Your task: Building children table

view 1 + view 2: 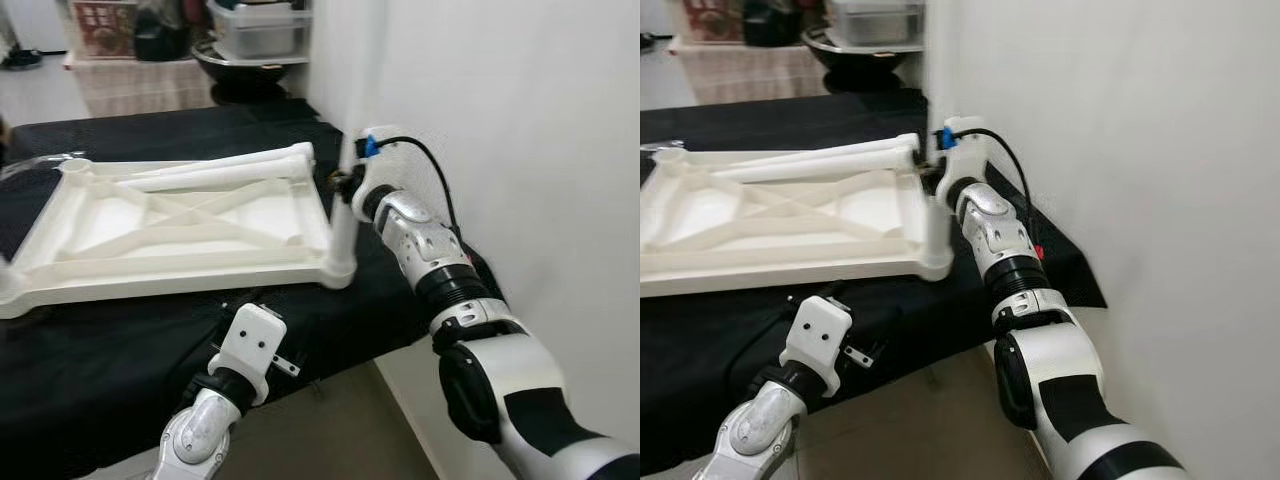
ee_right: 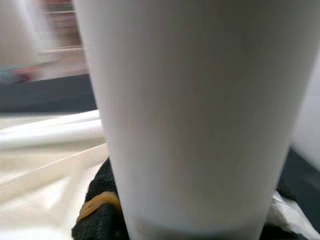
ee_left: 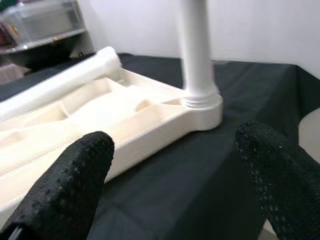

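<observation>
Lying upside down on a black cloth (image 1: pixel 120 350), the white tabletop (image 1: pixel 170 225) shows its ribbed underside with crossed braces in the left eye view. One white leg (image 1: pixel 343 215) stands upright in the tabletop's near right corner socket, just beside the white wall (image 1: pixel 520 120). Two loose legs lie along the tabletop's far edge. The right gripper (image 1: pixel 345 183) reaches in from the wall side and meets the standing leg above the socket, a black cable looping from its wrist. The left gripper (image 1: pixel 225 325) sits low at the cloth's near edge, apart from the tabletop. A shelf with a clear bin (image 1: pixel 258 28) stands in the background.

The right eye view shows the same layout, the right arm stretched along the wall to the corner.

From the left wrist view, the left gripper's two black fingers (image 3: pixel 65 185) are spread wide with nothing between them, hovering over the cloth and facing the socket where the standing leg is seated.

From the right wrist view, the standing leg sits very close and takes up most of the frame, with a black finger (image 2: pixel 97 207) pressed at its base; the right gripper is clamped around it.
</observation>
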Motion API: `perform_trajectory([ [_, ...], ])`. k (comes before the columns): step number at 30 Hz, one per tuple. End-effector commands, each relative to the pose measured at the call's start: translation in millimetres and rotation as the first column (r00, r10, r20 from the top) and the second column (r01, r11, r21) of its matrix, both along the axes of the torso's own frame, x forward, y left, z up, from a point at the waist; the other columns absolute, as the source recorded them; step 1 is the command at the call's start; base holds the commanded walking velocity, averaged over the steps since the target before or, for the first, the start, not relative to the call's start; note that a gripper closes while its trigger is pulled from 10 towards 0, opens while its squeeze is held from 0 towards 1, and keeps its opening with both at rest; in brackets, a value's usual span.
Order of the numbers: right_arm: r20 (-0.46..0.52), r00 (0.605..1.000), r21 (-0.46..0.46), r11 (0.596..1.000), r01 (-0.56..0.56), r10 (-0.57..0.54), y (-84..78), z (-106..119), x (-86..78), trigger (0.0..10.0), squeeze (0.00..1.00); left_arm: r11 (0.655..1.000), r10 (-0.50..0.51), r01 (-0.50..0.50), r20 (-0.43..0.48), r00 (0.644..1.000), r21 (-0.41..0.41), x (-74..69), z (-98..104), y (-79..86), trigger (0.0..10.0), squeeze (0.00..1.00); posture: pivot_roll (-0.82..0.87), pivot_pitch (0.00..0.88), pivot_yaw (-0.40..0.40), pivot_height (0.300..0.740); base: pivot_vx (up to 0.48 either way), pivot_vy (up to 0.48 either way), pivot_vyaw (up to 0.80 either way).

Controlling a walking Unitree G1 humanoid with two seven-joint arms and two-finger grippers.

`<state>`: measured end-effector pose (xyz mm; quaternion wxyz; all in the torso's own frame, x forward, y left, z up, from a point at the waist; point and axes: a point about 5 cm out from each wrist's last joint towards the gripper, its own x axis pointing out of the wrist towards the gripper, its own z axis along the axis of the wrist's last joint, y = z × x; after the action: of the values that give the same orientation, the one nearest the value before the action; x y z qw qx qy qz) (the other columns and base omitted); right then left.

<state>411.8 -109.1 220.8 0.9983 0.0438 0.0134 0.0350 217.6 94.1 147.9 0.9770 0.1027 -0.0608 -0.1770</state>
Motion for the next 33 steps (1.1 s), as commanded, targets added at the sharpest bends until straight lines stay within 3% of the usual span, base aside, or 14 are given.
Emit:
perform_trajectory([
  [1,-0.097,0.989,-0.014,0.994,0.113,-0.113,-14.4,-19.3,-2.3,0.0,0.00,1.000,-0.017,0.017,0.008,1.000,0.008,0.3,2.2,-4.3,10.0,0.00,0.02,0.000,-0.108,0.740,0.000,0.000,0.00],
  [8,-0.103,0.973,-0.027,0.978,0.206,-0.208,1.2,-27.8,-8.3,0.0,0.00,0.998,-0.069,0.069,0.033,0.997,-0.003,-0.2,9.4,-12.9,10.0,0.00,0.02,0.000,-0.103,0.740,0.000,0.000,0.00],
  [9,-0.063,0.984,-0.003,0.986,0.169,-0.169,13.8,-20.5,-9.4,10.0,0.90,0.998,-0.068,0.068,0.030,0.997,-0.003,-0.5,8.5,-13.2,10.0,0.00,0.02,0.000,-0.106,0.740,0.000,0.000,0.00],
  [11,-0.002,0.993,0.017,0.993,0.115,-0.115,23.6,-11.4,-10.2,10.0,1.00,0.997,-0.074,0.074,0.033,0.997,-0.005,-0.6,9.3,-14.1,10.0,0.00,0.01,0.000,-0.098,0.740,0.000,0.000,0.00],
  [13,0.040,0.996,0.028,0.996,0.083,-0.084,30.4,-5.0,-11.8,10.0,1.00,0.997,-0.079,0.079,0.034,0.996,-0.006,-0.8,9.9,-14.8,10.0,0.00,0.01,0.000,-0.095,0.740,0.000,0.000,0.00],
  [14,0.073,0.996,0.024,0.999,0.041,-0.042,33.3,0.2,-12.1,10.0,0.29,0.996,-0.083,0.084,0.039,0.996,-0.012,-0.5,12.7,-15.3,10.0,0.00,0.00,0.000,-0.086,0.740,0.000,0.000,0.00],
  [15,0.073,0.996,0.024,0.999,0.041,-0.042,33.3,0.2,-12.1,10.0,0.29,0.996,-0.083,0.084,0.039,0.996,-0.012,-0.5,12.7,-15.3,10.0,0.00,0.00,0.000,-0.086,0.740,0.000,0.000,0.00],
  [16,0.088,0.996,0.023,1.000,-0.015,0.012,31.3,2.7,-10.5,10.0,0.00,0.995,-0.099,0.100,0.042,0.994,-0.008,0.5,14.0,-15.7,10.0,0.00,0.00,0.007,-0.087,0.740,0.000,0.000,0.00],
  [24,0.100,0.853,0.058,0.853,-0.519,0.512,21.6,1.0,-10.0,10.0,0.00,0.992,-0.126,0.126,0.028,0.992,-0.010,3.9,13.9,-13.1,10.0,0.00,0.00,0.023,-0.058,0.740,0.000,0.000,0.00],
  [25,0.104,0.770,0.033,0.772,-0.635,0.630,23.1,1.7,-15.2,10.0,0.00,0.986,-0.166,0.166,0.027,0.986,-0.017,2.2,16.5,-16.7,10.0,0.00,0.00,0.020,-0.057,0.740,0.000,0.000,0.00],
  [27,0.104,0.770,0.033,0.772,-0.635,0.630,23.1,1.7,-15.2,10.0,0.00,0.986,-0.166,0.166,0.027,0.986,-0.017,2.2,16.5,-16.7,10.0,0.00,0.00,0.020,-0.057,0.740,0.000,0.000,0.00],
  [30,0.071,0.453,-0.044,0.457,-0.888,0.888,27.3,3.1,-33.5,10.0,0.00,0.971,-0.235,0.236,0.032,0.971,-0.033,1.1,22.7,-27.1,10.0,0.00,0.00,0.037,-0.054,0.740,0.000,0.000,0.00],
  [31,0.071,0.453,-0.044,0.457,-0.888,0.888,27.3,3.1,-33.5,10.0,0.00,0.971,-0.235,0.236,0.032,0.971,-0.033,1.1,22.7,-27.1,10.0,0.00,0.00,0.037,-0.054,0.740,0.000,0.000,0.00],
  [33,0.063,0.348,-0.049,0.351,-0.935,0.935,29.3,6.2,-37.8,10.0,0.00,0.970,-0.239,0.240,0.033,0.971,-0.044,0.9,24.0,-29.7,10.0,0.00,0.00,0.041,-0.055,0.740,0.000,0.000,0.00],
])
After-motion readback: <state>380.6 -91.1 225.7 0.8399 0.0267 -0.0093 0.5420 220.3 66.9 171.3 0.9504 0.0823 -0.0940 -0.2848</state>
